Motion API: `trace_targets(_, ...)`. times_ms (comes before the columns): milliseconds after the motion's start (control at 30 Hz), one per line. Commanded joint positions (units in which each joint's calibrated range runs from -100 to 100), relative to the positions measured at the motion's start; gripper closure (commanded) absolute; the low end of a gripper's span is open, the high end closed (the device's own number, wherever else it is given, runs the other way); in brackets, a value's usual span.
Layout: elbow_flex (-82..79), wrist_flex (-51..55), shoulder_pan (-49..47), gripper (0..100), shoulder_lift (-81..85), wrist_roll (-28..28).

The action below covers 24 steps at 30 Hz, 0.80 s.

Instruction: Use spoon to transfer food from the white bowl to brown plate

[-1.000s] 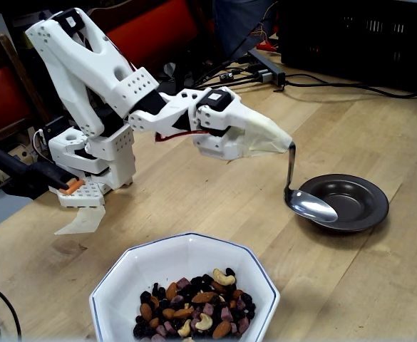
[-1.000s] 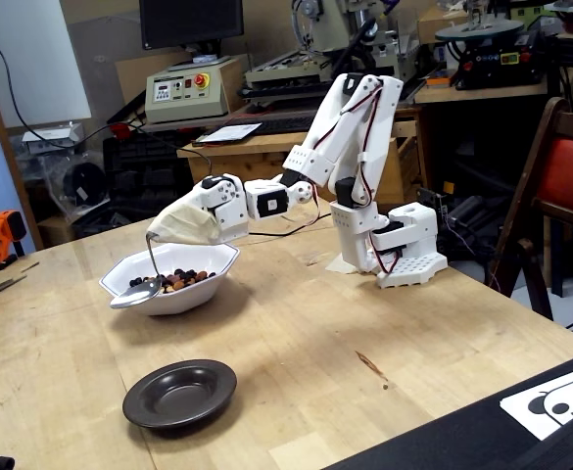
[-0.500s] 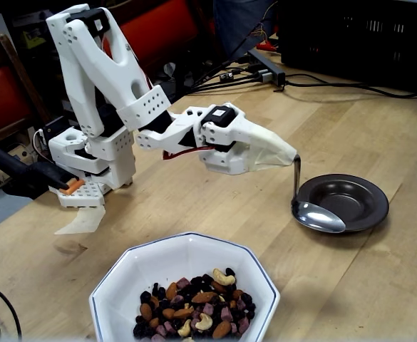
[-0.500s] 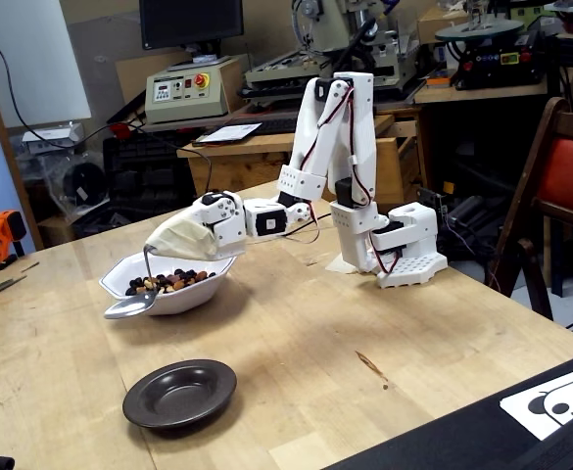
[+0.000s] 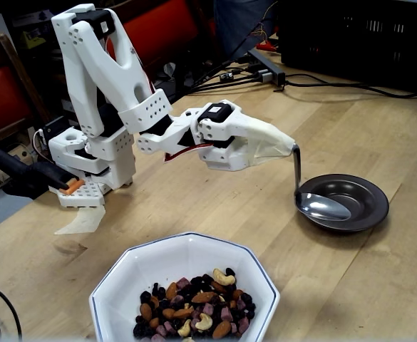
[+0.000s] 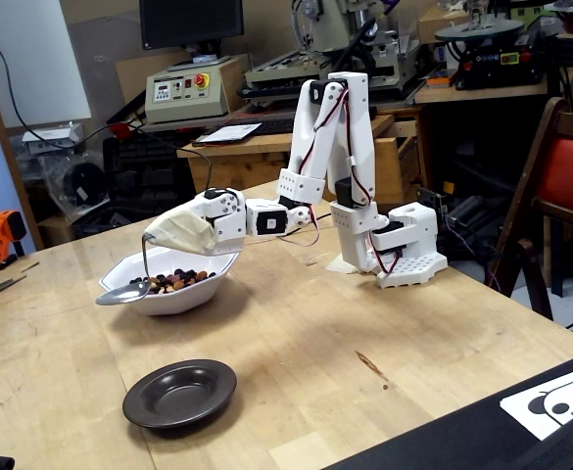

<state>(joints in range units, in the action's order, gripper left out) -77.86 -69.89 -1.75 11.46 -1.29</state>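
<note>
Arm [image 5: 108, 78]: white printed plastic links with black servo blocks at the joints, rows of small round holes on brackets and base. Red and black wires run along the links. Hand [image 6: 183, 233] is wrapped in beige tape or cloth.

Light wood counter [image 6: 384, 323], workshop around it. Behind counter: wooden bench [image 6: 266, 147] carrying a control box [image 6: 180, 93] with red e-stop, dark monitor [image 6: 190, 22] above. Red-cushioned chair [image 6: 565, 181] at counter's right. Even indoor lighting.
</note>
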Motion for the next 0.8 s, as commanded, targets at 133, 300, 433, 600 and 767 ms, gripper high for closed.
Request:
trace_targets(133,3.5,-1.5,5.1,98,0.0,-4.4)
trace_targets(300,3.5,-1.4,8.0,98,0.0,-4.4)
trace_targets(433,3.4,-1.4,9.7,98,0.1,-1.8)
trace_targets(600,3.4,-1.4,12.9,98,0.5,0.4)
trace_targets(767,3.4,-1.4,16.8,97,0.4,0.4)
